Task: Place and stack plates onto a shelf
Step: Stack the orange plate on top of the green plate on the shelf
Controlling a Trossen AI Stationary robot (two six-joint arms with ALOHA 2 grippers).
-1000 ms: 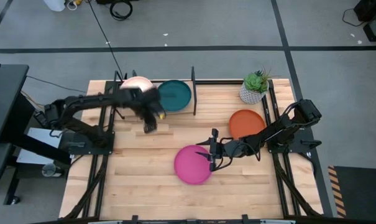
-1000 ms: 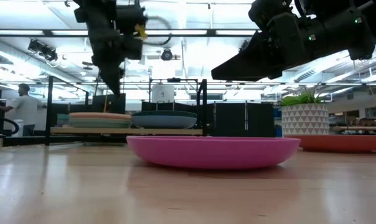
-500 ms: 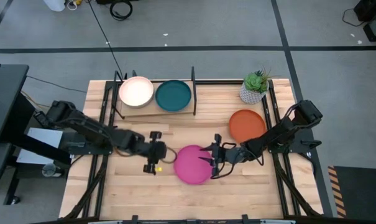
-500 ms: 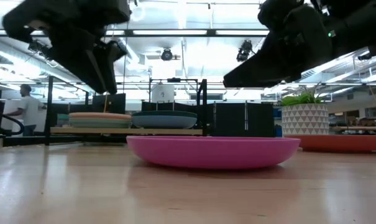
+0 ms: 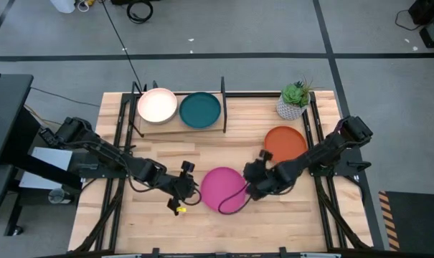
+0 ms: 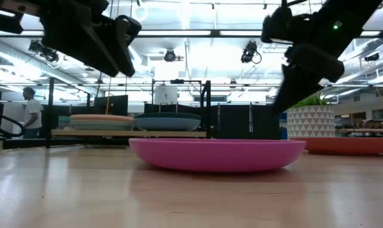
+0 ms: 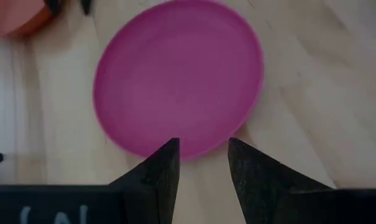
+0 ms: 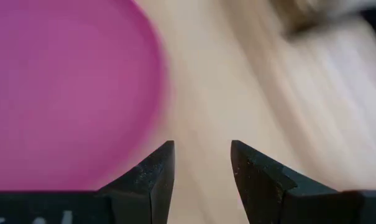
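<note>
The magenta plate [image 5: 222,190] lies flat on the tabletop between both grippers and is the near plate [image 6: 216,154] in the low view. My left gripper [image 5: 190,188] hovers open at its left rim, which shows just past the fingers in the left wrist view [image 7: 203,149]. My right gripper [image 5: 251,183] is open above the bare wood at the right rim [image 8: 202,155], with the plate [image 8: 63,93] beside it. On the shelf [image 5: 181,127] sit a cream-peach plate [image 5: 157,105] topping a stack and a dark teal plate [image 5: 201,110]. An orange-red plate [image 5: 285,143] rests on the table.
A potted plant [image 5: 294,100] stands at the far right corner, behind the orange-red plate. The shelf's black upright bars [image 5: 223,104] rise at the far edge. Bare wood lies along the near edge [image 5: 224,233]. A person [image 6: 31,114] stands in the room beyond.
My left gripper has swung from the shelf toward the near edge and come to hover at the magenta plate's left rim. My right gripper has drawn back from over the plate to its right rim and tipped steeply downward. The plates have not moved.
</note>
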